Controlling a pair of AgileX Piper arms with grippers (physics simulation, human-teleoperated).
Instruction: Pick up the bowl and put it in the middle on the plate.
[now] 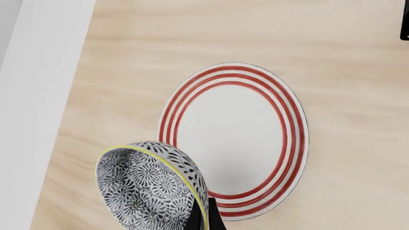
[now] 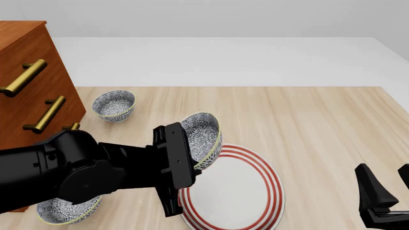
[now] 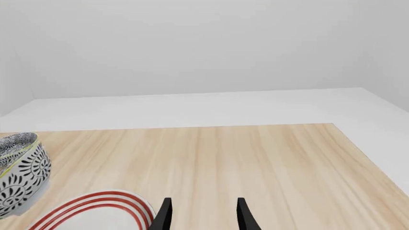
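The bowl (image 2: 203,136), patterned blue-grey and white with a yellow-green rim, hangs tilted on its side over the back-left part of the plate (image 2: 240,191). My left gripper (image 2: 193,162) is shut on its rim. In the left wrist view the bowl (image 1: 150,189) shows its inside beside the red-ringed plate (image 1: 236,139), with the black fingers (image 1: 206,216) pinching the rim. The right gripper (image 2: 388,186) stands open and empty at the near right, away from the plate. The right wrist view catches the gripper (image 3: 203,207), the plate's edge (image 3: 96,208) and the bowl (image 3: 19,167).
A look-alike bowl (image 2: 114,104) stands at the back left near a wooden dresser (image 2: 28,81) with brass handles. Another bowl (image 2: 64,210) sits at the near left, partly under my left arm. Bare wood stretches right of the plate.
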